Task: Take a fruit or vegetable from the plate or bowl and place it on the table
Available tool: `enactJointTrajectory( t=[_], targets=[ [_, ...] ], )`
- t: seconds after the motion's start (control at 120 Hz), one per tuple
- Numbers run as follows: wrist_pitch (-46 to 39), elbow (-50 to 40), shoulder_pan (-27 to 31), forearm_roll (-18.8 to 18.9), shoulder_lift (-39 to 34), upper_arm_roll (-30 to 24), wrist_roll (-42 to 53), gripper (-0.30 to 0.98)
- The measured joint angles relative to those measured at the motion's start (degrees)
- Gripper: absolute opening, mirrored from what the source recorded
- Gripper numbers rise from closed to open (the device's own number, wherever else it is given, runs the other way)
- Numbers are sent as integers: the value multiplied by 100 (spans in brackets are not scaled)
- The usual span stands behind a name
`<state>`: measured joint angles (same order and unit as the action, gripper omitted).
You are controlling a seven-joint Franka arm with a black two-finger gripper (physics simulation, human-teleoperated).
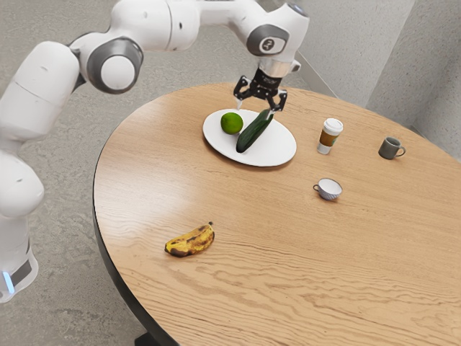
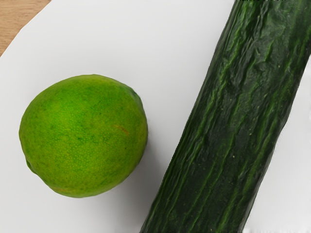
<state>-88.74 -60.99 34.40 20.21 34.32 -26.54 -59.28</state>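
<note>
My gripper is open above the far part of the white plate, its two fingertips spread wide and pointing down. On the plate lie a round green lime and a long dark green cucumber, side by side and apart. One fingertip is near the cucumber's far end; whether it touches cannot be told. In the wrist view the lime and the cucumber lie on the white plate with a gap between them.
A spotted banana lies on the wooden table nearer the exterior camera. Toward the exterior view's right stand a lidded paper cup, a small white cup and a grey mug.
</note>
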Motion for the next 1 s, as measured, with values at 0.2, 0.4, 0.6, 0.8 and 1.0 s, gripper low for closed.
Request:
enactJointTrajectory(
  t=[0.2,0.4,0.6,0.8,1.0],
  targets=[
    [-276,5,-93,137,82,0,254,69],
    [-424,2,-172,333,242,0,453,69],
    [-521,23,-178,434,445,22,599,69],
    [-604,48,-178,462,570,26,696,69],
    [-681,50,-178,468,680,30,764,69]
  ],
)
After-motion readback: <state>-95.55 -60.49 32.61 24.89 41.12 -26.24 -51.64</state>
